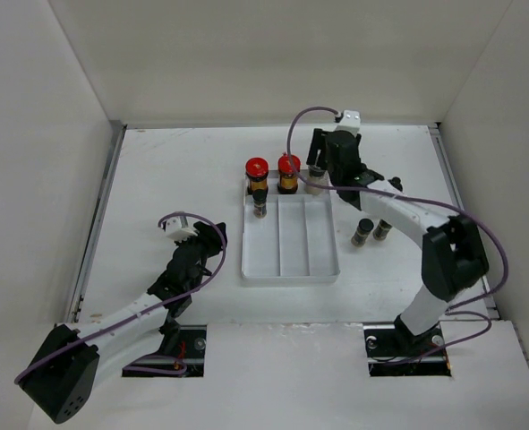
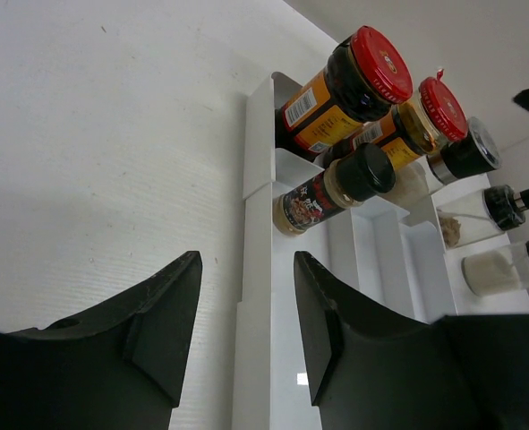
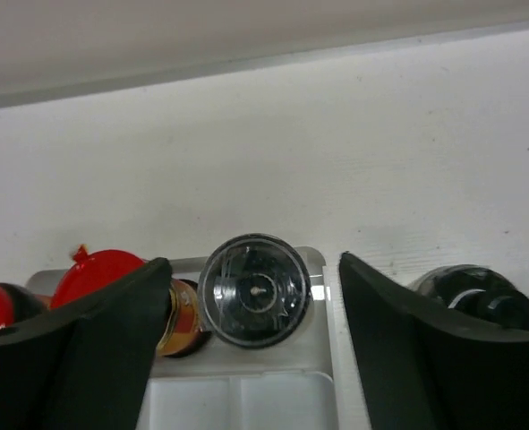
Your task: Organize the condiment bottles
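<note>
Two red-capped bottles stand at the far end of the white tray. A small black-capped bottle stands just in front of them in the left channel. My right gripper hangs open over the tray's far right corner. In the right wrist view its fingers straddle the grey-capped bottle with a gap on each side. Two clear shakers stand on the table right of the tray. My left gripper is near the tray's left side, jaws a little apart and holding nothing.
White walls enclose the table on the left, back and right. The tray's middle and right channels hold nothing along their near lengths. One shaker stands just outside the tray wall beside my right gripper's right finger.
</note>
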`<action>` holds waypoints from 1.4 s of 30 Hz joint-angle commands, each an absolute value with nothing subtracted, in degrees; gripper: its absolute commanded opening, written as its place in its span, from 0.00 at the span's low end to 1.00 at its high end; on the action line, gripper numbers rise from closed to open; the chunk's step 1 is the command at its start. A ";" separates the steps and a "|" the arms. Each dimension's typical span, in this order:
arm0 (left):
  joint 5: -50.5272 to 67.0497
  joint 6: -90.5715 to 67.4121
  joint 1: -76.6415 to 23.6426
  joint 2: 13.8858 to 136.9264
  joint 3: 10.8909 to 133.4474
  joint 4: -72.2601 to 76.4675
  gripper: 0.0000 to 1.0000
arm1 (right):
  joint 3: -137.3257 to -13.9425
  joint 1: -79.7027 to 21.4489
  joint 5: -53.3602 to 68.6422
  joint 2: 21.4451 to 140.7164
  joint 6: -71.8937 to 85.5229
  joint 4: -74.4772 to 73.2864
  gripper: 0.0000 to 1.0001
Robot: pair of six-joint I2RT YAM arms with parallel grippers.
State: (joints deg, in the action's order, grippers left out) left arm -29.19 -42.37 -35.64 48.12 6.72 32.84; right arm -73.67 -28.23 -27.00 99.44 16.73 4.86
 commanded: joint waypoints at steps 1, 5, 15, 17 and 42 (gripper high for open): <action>-28.57 -42.19 -35.20 47.37 6.50 36.21 0.44 | -70.06 -28.09 -27.60 90.28 18.01 7.65 0.76; -28.56 -42.19 -35.81 47.55 6.59 36.21 0.44 | -65.22 -24.66 -28.56 85.62 19.42 4.23 0.54; -28.92 -42.10 -36.17 48.43 6.68 36.56 0.46 | -64.68 -19.03 -28.66 89.11 18.28 -3.95 0.86; -29.00 -42.10 -36.17 48.43 6.68 36.56 0.46 | -65.39 -18.41 -28.13 91.05 18.11 -3.87 0.87; -29.27 -42.27 -35.99 51.77 6.77 38.41 0.46 | -63.99 -20.51 -30.06 83.69 14.42 1.14 0.55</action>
State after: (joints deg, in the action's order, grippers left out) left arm -29.10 -42.37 -35.79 51.94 6.72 34.63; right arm -63.66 -17.78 -27.57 91.29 16.23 -4.34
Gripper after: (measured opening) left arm 0.459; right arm 0.668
